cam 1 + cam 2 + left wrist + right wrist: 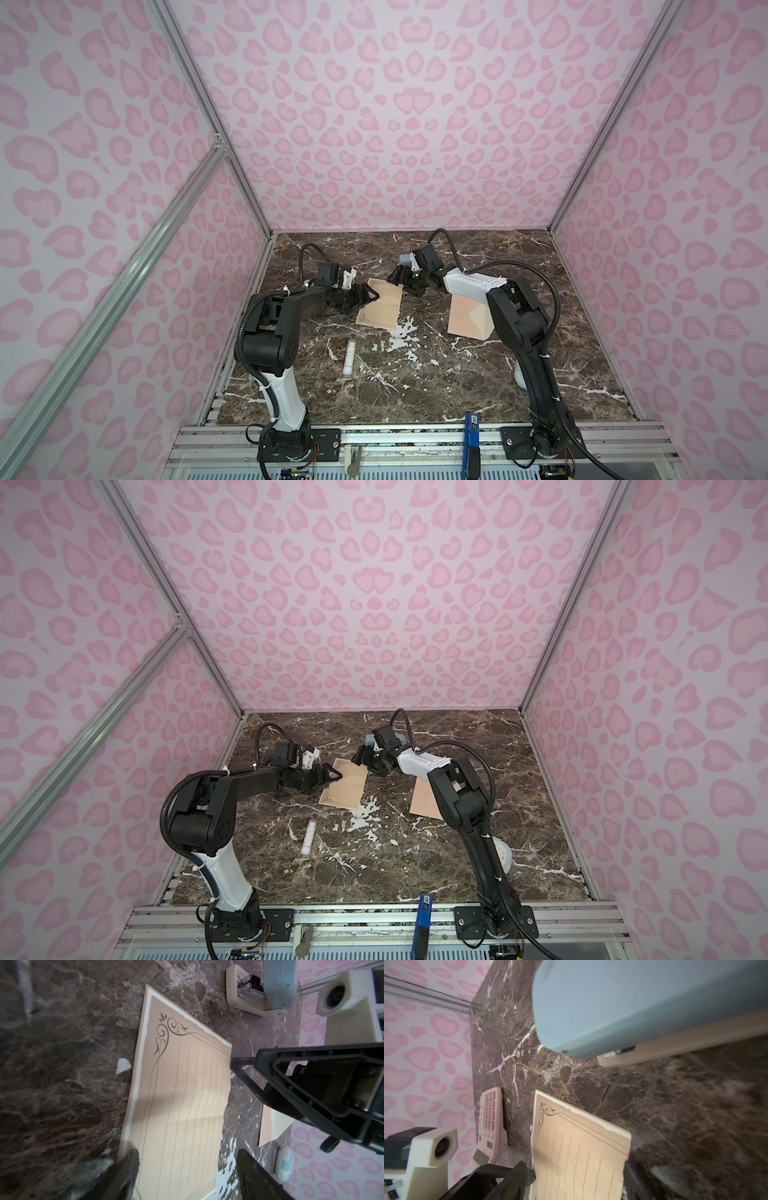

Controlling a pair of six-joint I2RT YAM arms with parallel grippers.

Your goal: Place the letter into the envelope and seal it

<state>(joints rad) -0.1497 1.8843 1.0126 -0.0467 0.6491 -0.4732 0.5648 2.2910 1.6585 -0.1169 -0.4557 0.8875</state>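
Top views: bright, even light, edges bent. Wrist views: sides blurred, w/ shadow band across the letter [176, 1095].

The cream-beige letter [380, 306] [344, 786] lies face up on the dark marble table [415, 386], left of centre and skewed. Its ruled lines, dark border and scrolled corner flourishes are on show, and a fold crease crosses the sheet [180, 1105] [579, 1157]. Well apart to its right lies the plain peach envelope [465, 318] [424, 798], flat and partly hidden, with a paler cream flap at its right side [267, 1126].
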